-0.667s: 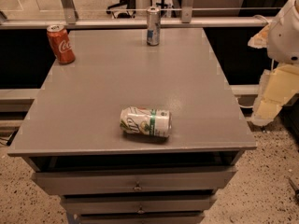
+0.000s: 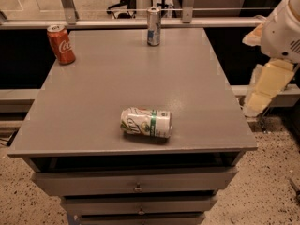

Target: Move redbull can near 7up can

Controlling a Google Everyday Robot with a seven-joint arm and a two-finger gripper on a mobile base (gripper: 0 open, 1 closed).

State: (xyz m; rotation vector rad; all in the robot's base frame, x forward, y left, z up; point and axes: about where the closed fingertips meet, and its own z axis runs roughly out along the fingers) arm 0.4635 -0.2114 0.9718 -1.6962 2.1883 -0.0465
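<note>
1. Three cans sat on the grey table (image 2: 117,88).
2. One redbull can (image 2: 153,26) stood upright at the far edge, well apart from the one 7up can (image 2: 146,122), which lay on its side near the front.
3. One red cola can (image 2: 61,44) stood at the far left corner.
4. The one gripper (image 2: 267,86) hung beyond the table's right edge; it was spread open.

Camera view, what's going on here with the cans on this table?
Nothing is being handled right now. The robot's pincer hangs beyond the right edge of the grey table, touching none of the cans. The redbull can stands upright at the far edge. The 7up can lies on its side near the front, well apart from it. A red cola can stands at the far left corner.
</note>
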